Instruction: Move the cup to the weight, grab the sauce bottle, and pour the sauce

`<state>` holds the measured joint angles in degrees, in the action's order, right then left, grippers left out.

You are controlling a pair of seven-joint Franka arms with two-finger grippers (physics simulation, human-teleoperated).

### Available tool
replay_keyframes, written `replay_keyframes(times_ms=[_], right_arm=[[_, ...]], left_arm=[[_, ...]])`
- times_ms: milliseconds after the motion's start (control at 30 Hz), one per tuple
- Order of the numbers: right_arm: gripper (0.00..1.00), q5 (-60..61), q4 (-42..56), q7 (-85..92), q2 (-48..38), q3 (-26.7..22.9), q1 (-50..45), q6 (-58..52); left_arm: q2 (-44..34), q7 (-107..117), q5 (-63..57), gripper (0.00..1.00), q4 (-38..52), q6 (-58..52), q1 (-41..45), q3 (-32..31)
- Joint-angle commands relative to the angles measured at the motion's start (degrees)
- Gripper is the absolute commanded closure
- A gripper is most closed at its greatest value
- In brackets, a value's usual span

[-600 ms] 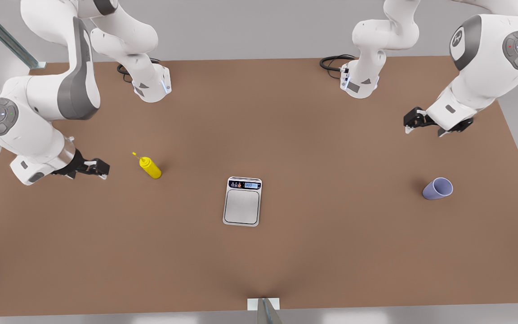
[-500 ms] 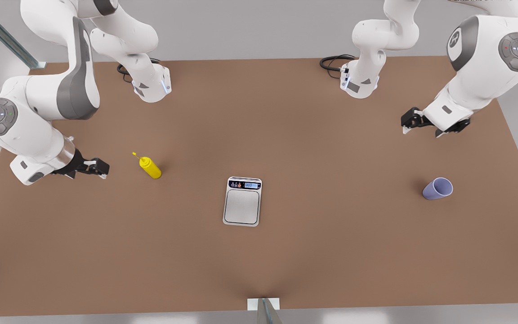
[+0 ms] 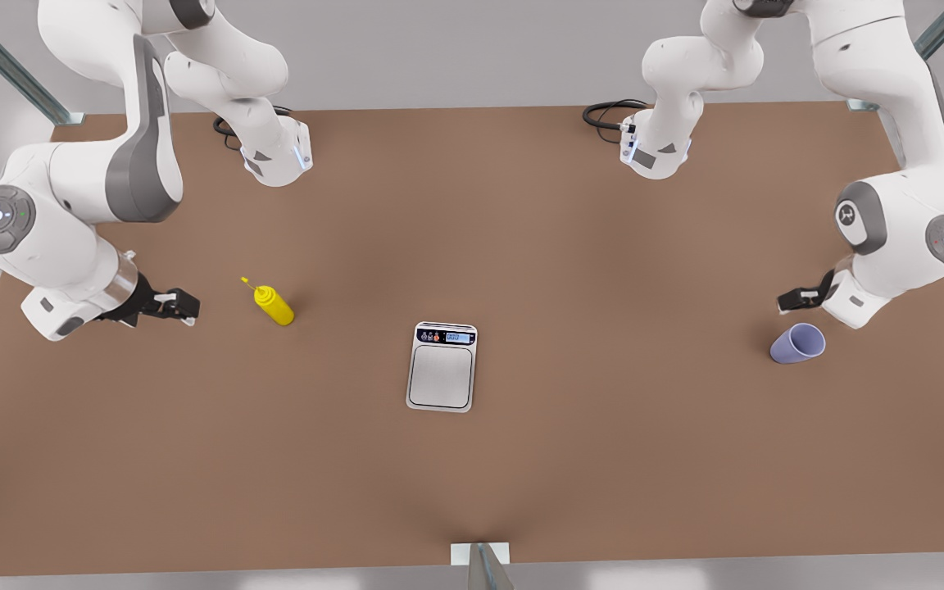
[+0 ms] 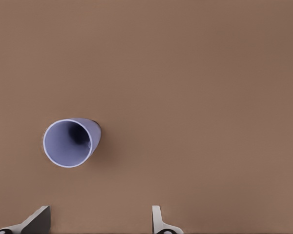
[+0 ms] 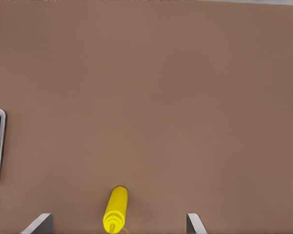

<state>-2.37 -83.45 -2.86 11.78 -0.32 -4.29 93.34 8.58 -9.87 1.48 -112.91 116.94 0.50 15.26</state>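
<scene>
Matte brown desk (image 3: 521, 246), wide bare surface around each item. Flat silver-grey steel-plated scale (image 3: 440, 366) at centre. Lavender tapered cup (image 3: 797, 343) upright toward the front view's right edge; left gripper (image 3: 791, 300) just above it, released. Glossy yellow squeeze bottle (image 3: 273, 303) upright toward the front view's left; right gripper (image 3: 185, 308) beside it, spread apart.

Looks like I'm running a bare simulated robot test bench: one big brown table (image 3: 521, 246), two white arms bolted to its far edge, cables (image 3: 607, 111) coiled at the bases, grey walls, metal frame struts (image 3: 5, 61).
</scene>
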Motion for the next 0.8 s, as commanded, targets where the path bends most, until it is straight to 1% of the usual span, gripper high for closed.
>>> replay_keyframes(times_ms=[0, 33, 233, 267, 333, 367, 433, 467, 533, 633, 767], right_arm=[[0.00, 0.0, -0.2, 0.0, 0.0, 0.0, 0.0, 0.0], [0.00, 0.0, -0.2, 0.0, 0.2, 0.0, 0.0, 0.1], [0.00, 0.0, -0.1, -0.7, 0.8, 0.0, 0.1, 0.6], [0.00, 0.0, 0.0, -0.7, 0.9, 0.0, 0.0, 0.6], [0.00, 0.0, 0.0, -0.7, 0.9, 0.0, 0.0, 0.5], [0.00, 0.0, 0.0, -0.7, 0.9, 0.0, 0.0, 0.5], [0.00, 0.0, 0.0, -0.6, 0.9, 0.0, 0.1, 0.5], [0.00, 0.0, 0.0, -0.6, 0.9, 0.0, 0.1, 0.5], [0.00, 0.0, 0.0, -0.4, 0.8, -0.1, 0.1, 0.4], [0.00, 0.0, 0.0, -0.4, 0.9, -0.1, 0.1, 0.4], [0.00, 0.1, 0.0, -0.5, 0.9, -0.1, 0.1, 0.5]], left_arm=[[0.0, -0.2, 2.2, 0.00, -1.2, 1.7, 1.1, 0.1], [0.6, -1.4, 2.2, 0.00, -2.8, 5.1, 1.1, 1.0], [5.0, -4.9, 3.8, 0.00, -2.8, 10.2, 0.7, 4.9], [5.8, -5.6, 4.0, 0.00, -2.7, 10.4, 0.5, 4.9], [7.5, -8.1, 4.3, 0.00, -2.2, 12.3, -3.0, 4.9], [8.4, -11.5, 7.1, 0.00, -1.1, 12.3, -4.5, 4.9], [9.8, -15.4, 8.2, 0.00, -1.0, 13.1, -6.7, 4.9], [11.5, -17.5, 10.6, 0.00, -0.1, 14.2, -7.3, 4.9], [13.7, -18.3, 13.6, 0.00, 0.2, 17.0, -7.4, 4.2], [15.7, -18.6, 14.6, 0.00, 1.1, 20.5, -7.7, 3.6], [16.9, -18.8, 14.9, 0.00, 1.1, 21.1, -7.8, 3.5]])
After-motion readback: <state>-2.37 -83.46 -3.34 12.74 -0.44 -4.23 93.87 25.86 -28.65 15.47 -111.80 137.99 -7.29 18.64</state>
